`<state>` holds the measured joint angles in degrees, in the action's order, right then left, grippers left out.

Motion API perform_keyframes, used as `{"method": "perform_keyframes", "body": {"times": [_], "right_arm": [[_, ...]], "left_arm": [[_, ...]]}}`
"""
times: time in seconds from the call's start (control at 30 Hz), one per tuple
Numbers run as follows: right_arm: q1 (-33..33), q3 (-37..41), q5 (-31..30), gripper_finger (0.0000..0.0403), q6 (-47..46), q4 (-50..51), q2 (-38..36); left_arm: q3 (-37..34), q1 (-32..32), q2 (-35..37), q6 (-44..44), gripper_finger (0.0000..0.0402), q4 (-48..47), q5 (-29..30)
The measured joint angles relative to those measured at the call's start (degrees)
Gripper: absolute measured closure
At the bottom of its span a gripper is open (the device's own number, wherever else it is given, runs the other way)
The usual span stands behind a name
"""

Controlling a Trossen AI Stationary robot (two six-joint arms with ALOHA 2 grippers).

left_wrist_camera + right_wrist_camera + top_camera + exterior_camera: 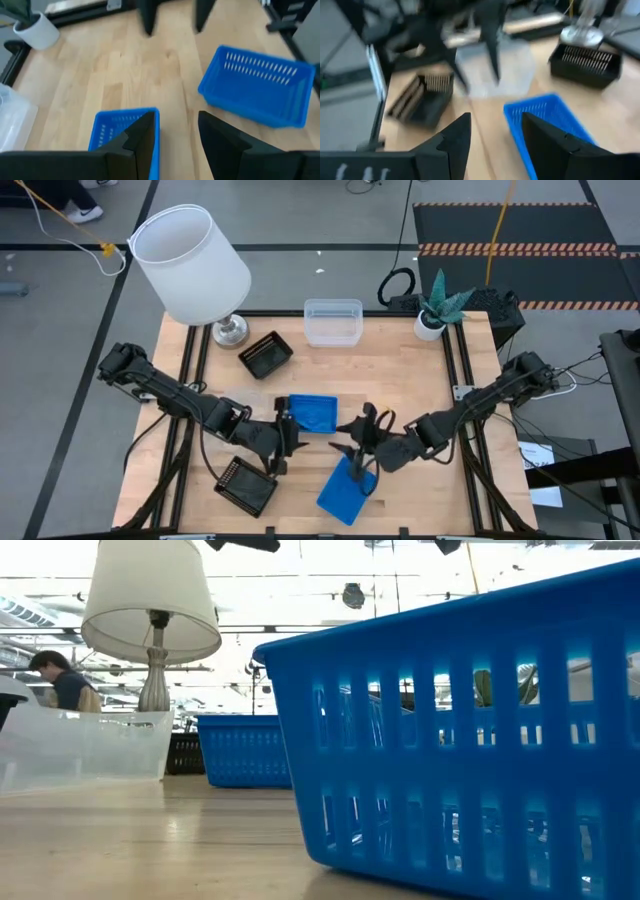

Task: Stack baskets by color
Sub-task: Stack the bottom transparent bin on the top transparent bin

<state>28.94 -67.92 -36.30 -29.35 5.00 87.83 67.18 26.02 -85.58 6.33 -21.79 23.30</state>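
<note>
Hovering apart, your left gripper [290,435] and right gripper [352,442] are gaping empty — each is fronting a blue basket [312,412], ready for pairing.

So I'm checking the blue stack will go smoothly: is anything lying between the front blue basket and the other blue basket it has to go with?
Nothing visible does. From above, only bare wood separates the front blue basket from the other blue basket. The right gripper hangs above that gap with its fingers apart, and the left gripper is at the other basket's left edge.
</note>
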Motion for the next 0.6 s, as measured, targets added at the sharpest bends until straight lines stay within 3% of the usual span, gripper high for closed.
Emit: {"method": "perform_keyframes", "body": {"times": [0.27,0.4,0.6], "right_arm": [[-1.65,0.00,-1.10,0.0235,3.44,-10.91,-0.09],[-0.35,0.00,0.00,0.0235,2.36,-7.92,-0.09],[2.87,0.04,9.29,0.0235,-0.80,-0.22,-0.04]], "left_arm": [[0.00,-0.02,0.00,0.20,0.0247,6.13,0.26],[0.00,0.99,-0.02,2.04,0.0247,5.61,0.25],[-0.02,3.92,-0.02,3.65,0.0247,5.68,0.27]]}}
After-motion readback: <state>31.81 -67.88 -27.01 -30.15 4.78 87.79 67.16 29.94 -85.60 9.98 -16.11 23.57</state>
